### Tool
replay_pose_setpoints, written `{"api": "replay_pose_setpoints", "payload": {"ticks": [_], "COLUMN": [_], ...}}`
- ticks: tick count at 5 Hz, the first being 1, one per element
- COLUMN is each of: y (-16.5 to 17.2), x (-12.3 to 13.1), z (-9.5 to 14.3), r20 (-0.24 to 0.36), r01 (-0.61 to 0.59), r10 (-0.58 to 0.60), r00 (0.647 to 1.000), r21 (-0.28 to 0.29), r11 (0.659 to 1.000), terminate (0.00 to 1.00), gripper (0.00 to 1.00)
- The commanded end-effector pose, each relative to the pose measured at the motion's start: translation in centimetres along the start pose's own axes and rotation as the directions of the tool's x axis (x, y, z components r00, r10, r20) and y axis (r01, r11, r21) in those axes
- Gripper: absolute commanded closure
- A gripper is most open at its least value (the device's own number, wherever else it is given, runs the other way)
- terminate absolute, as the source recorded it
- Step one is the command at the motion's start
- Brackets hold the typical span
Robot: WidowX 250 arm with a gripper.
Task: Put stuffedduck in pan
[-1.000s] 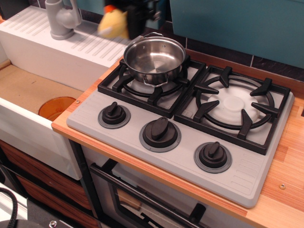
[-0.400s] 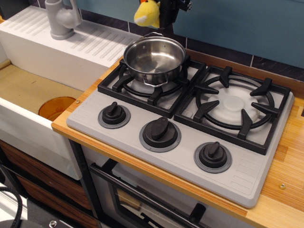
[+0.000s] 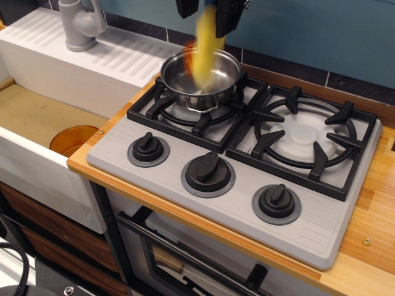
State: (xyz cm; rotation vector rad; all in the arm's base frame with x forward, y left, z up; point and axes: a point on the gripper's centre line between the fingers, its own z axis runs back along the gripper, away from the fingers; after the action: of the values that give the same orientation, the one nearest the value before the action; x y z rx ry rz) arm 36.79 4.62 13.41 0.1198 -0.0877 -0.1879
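Gripper: at the top centre of the frame, the gripper (image 3: 208,7) shows two dark fingers (image 3: 187,7) parted, with a gap between them; it has let go and grips nothing.
Stuffedduck: a tall yellow streak, the stuffedduck (image 3: 205,46) is smeared by motion blur from just under the fingers down into the mouth of the pan; beak and shape cannot be made out. It touches neither finger.
Pan: the shiny steel pan (image 3: 185,89) sits on the upper-left burner grate, a loop handle facing the front, another at the back rim. The lower end of the yellow blur lies over its inside.
Stove: the grey stove (image 3: 321,228) fills the centre and right of the frame, with two black grates; the right grate (image 3: 305,139) is bare over a pale burner cap.
Knobs: three black knobs (image 3: 208,172) in a diagonal row along the front edge, lower centre.
Sink: the white sink (image 3: 37,157) at left, with an orange drain disc (image 3: 71,139) on its floor, well apart from the pan.
Faucet: the grey faucet (image 3: 79,24) stands in the upper left on the ribbed drainboard.
Counter: a wooden counter (image 3: 370,246) edges the stove, lower right.
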Motion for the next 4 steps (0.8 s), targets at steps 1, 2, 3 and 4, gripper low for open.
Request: {"api": "replay_pose_setpoints", "payload": {"ticks": [1, 2, 3, 4], "y": [-1.1, -1.6, -2.5, -3.1], "x": [0.1, 0.1, 0.0, -0.1], "z": [2.4, 2.7, 3.0, 3.1], "r20": [0.052, 0.056, 0.055, 0.048], "r01": [-0.024, -0.024, -0.031, -0.046], "r10": [0.022, 0.021, 0.029, 0.044], "r00": [0.998, 0.998, 0.998, 0.998], "r21": [0.039, 0.046, 0.05, 0.049], "r11": [0.999, 0.999, 0.998, 0.998], "terminate": [0.0, 0.0, 0.0, 0.0], "gripper": [0.0, 0.0, 0.0, 0.0]}}
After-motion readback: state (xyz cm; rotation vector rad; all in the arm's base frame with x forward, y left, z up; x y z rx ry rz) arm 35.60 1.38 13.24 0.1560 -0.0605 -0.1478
